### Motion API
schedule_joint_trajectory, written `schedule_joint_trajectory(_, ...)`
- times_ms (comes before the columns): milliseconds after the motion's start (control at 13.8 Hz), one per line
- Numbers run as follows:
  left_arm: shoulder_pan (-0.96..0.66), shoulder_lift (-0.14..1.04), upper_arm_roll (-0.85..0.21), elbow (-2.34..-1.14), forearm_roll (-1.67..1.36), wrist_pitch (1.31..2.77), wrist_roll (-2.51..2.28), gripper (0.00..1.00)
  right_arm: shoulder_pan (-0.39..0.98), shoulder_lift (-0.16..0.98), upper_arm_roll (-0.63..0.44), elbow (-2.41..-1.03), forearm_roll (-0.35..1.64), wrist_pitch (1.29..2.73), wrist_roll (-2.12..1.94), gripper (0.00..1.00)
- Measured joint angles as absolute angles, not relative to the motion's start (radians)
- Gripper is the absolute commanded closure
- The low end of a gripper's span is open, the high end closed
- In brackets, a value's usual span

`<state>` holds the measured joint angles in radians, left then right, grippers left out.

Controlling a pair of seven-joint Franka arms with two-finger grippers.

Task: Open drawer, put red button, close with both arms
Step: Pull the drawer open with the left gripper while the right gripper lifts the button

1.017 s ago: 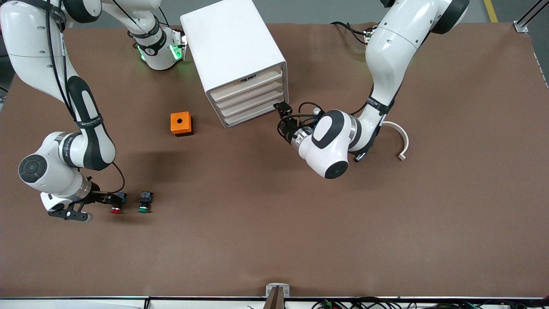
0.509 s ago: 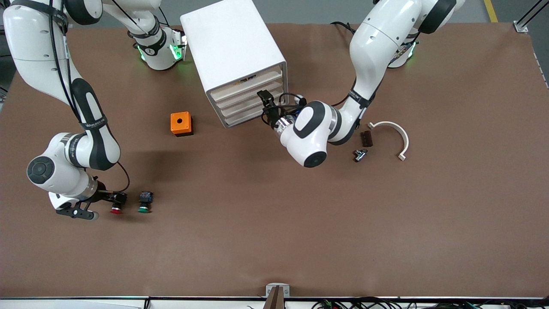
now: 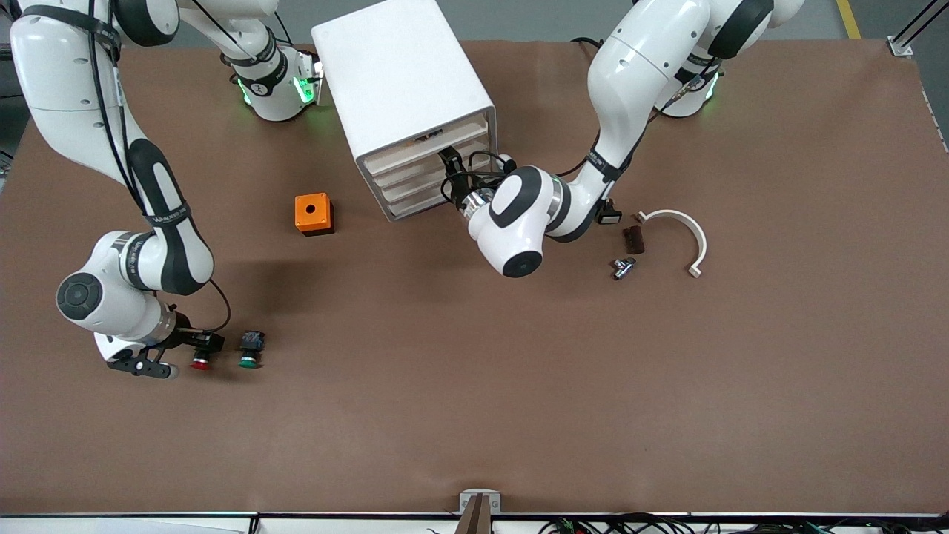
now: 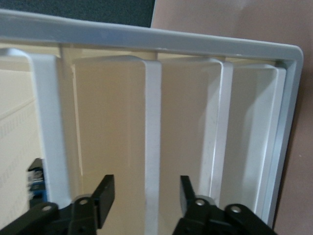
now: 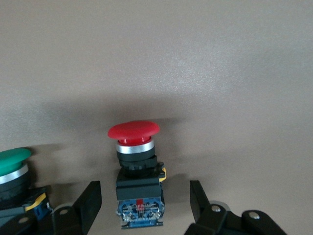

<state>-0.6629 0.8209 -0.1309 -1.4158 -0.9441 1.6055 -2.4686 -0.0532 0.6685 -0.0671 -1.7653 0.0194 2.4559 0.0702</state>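
Observation:
The red button lies on its side on the brown table, near the right arm's end. In the right wrist view its red cap points away from the gripper. My right gripper is open and low over the table. Its fingers stand on either side of the button's dark body without touching it, as the right wrist view shows. My left gripper is at the front of the white drawer cabinet. It is open, straddling a white drawer-front ridge. The drawers look shut.
A green-capped button lies beside the red one, on the side toward the left arm's end, and shows in the right wrist view. An orange box with a hole sits beside the cabinet. A white curved piece, a brown block and a small metal part lie near the left arm.
My left gripper has swung from beside the cabinet's corner onto the drawer fronts. My right arm has shifted slightly, its gripper staying at the red button.

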Motion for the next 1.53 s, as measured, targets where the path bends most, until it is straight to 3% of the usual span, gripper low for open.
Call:
schedule_joint_trajectory(73, -0.668, 0.826, -0.131, -1.415, -0.944, 1.606, -2.469, 0.51, -0.053, 0.669, -0.067, -1.765, 0.019, 2.456, 0.07, 0.52)
schedule_joint_trajectory(145, -0.671, 0.829, -0.131, -1.415, -0.944, 1.609, -2.469, 0.61, -0.053, 0.669, -0.067, -1.765, 0.019, 2.456, 0.07, 0.6)
schedule_joint_trajectory(218, -0.673, 0.83, -0.131, -1.415, -0.944, 1.611, -2.469, 0.77, -0.053, 0.669, -0.067, -1.765, 0.019, 2.455, 0.07, 0.63)
schedule_joint_trajectory(291, -0.676, 0.83, -0.131, -1.415, -0.944, 1.612, -2.469, 0.94, -0.053, 0.668, -0.067, -1.765, 0.02, 2.455, 0.071, 0.71)
schedule_joint_trajectory(363, -0.678, 0.83, -0.131, -1.415, -0.944, 1.614, -2.469, 0.99, -0.053, 0.668, -0.067, -1.765, 0.02, 2.455, 0.071, 0.85)
schedule_joint_trajectory(436, -0.679, 0.83, -0.131, -1.414, -0.944, 1.62, -2.469, 0.99, -0.053, 0.668, -0.067, -1.765, 0.02, 2.455, 0.071, 0.95)
schedule_joint_trajectory(509, -0.678, 0.83, -0.129, -1.413, -0.944, 1.623, -2.466, 1.0, -0.053, 0.668, -0.067, -1.765, 0.02, 2.454, 0.071, 0.98)
schedule_joint_trajectory(872, -0.637, 0.828, -0.076, -1.385, -0.944, 1.619, -2.441, 0.99, -0.052, 0.662, -0.065, -1.748, 0.02, 2.413, 0.071, 1.0)
schedule_joint_trajectory(1090, -0.563, 0.827, -0.053, -1.357, -0.944, 1.618, -2.395, 0.99, -0.04, 0.601, -0.058, -1.687, 0.023, 2.234, 0.155, 1.0)
schedule_joint_trajectory(1380, -0.51, 0.828, -0.051, -1.339, -0.944, 1.619, -2.363, 0.94, 0.098, 0.408, -0.047, -1.668, 0.077, 1.974, 0.465, 1.0)
schedule_joint_trajectory(1453, -0.51, 0.828, -0.05, -1.337, -0.944, 1.621, -2.363, 0.88, 0.142, 0.364, -0.046, -1.669, 0.095, 1.93, 0.541, 1.0)
schedule_joint_trajectory(1526, -0.51, 0.828, -0.05, -1.337, -0.944, 1.622, -2.362, 0.67, 0.186, 0.323, -0.044, -1.67, 0.107, 1.894, 0.619, 1.0)
